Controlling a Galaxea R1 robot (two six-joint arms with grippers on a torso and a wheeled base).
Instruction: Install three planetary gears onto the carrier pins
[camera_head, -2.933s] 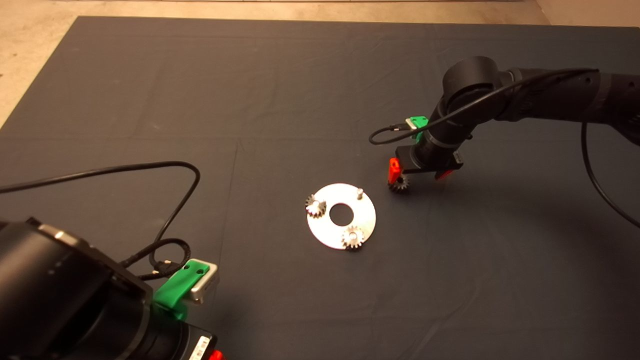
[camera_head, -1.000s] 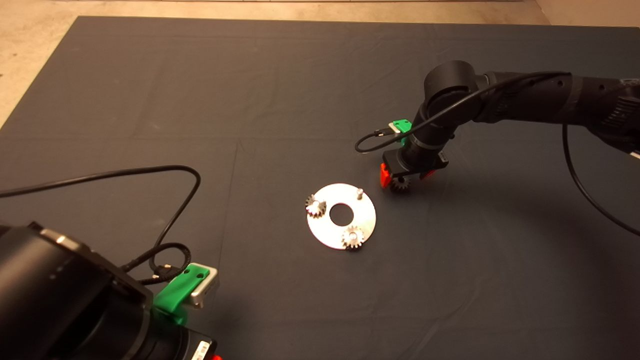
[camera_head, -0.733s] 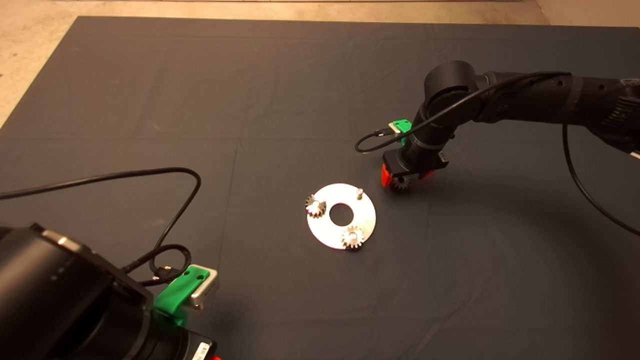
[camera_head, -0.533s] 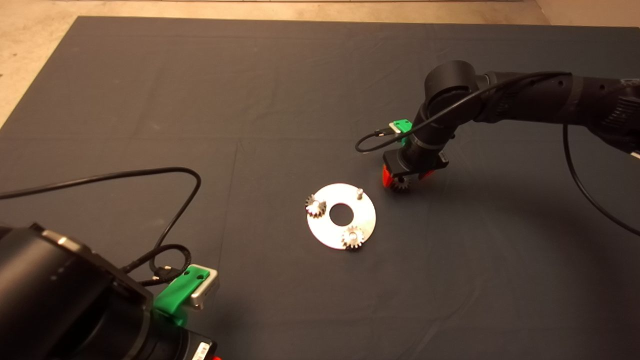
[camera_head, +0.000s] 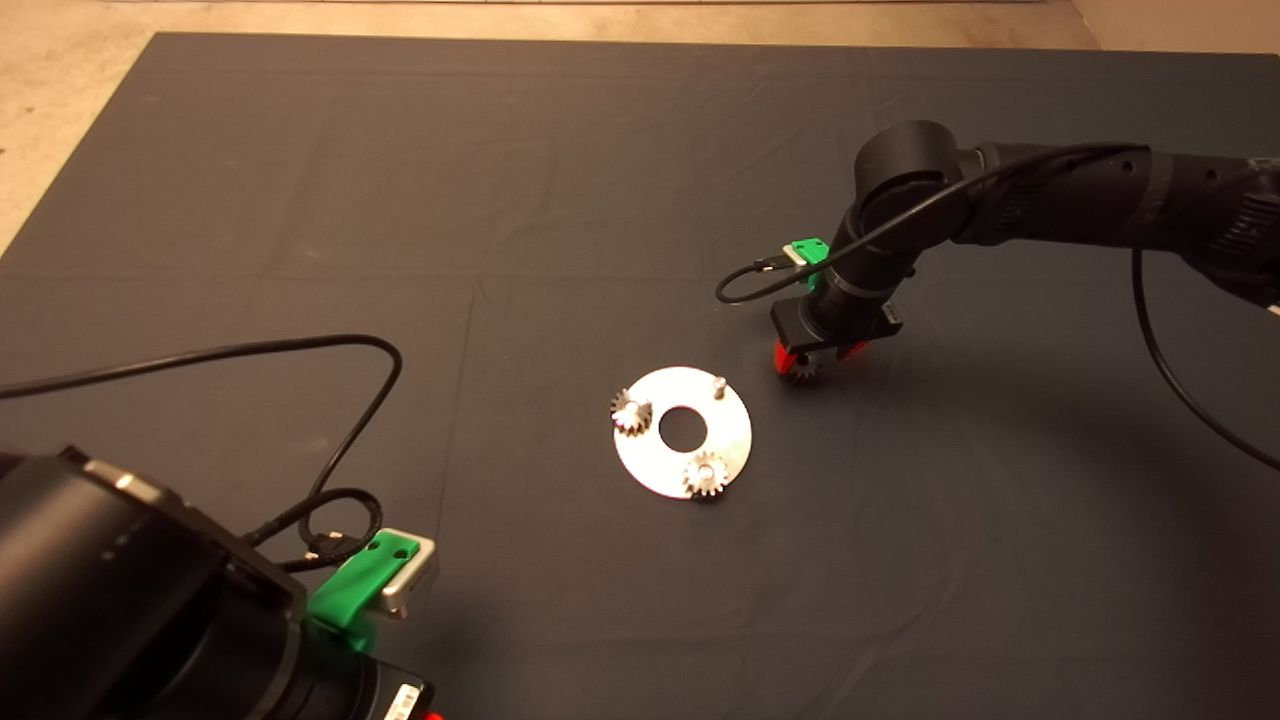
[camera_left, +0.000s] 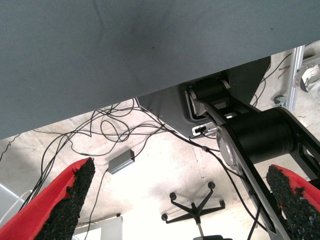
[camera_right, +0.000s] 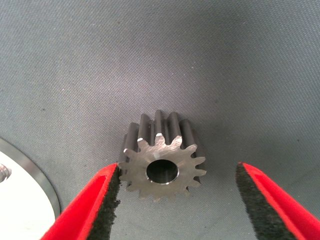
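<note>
The round metal disc (camera_head: 683, 432) lies flat on the dark mat (camera_head: 560, 180) and serves as the landmark. Two planetary gears sit on its carrier pins: one gear (camera_head: 631, 412) at the disc's left edge and another gear (camera_head: 706, 475) at its near edge. The third pin (camera_head: 718, 386), on the disc's far right part, stands bare.

The third gear (camera_head: 800, 369) lies flat on the mat just beyond the disc's upper right rim, apart from it. The right gripper (camera_head: 815, 358) stands over this gear, with its arm reaching in from the right side. In the right wrist view the gear (camera_right: 162, 160) rests bore-up between the two red fingers. One pad (camera_right: 107, 205) is at the gear's teeth, whether touching or not cannot be told; the other pad (camera_right: 252, 202) stands clearly off it, so the jaws are apart and nothing is gripped. The disc's rim (camera_right: 25, 195) shows beside that near finger.

The left gripper (camera_left: 180, 210) waits off the mat's near left corner, far from the disc, fingers spread wide, its camera showing floor and cables (camera_left: 125, 130).
</note>
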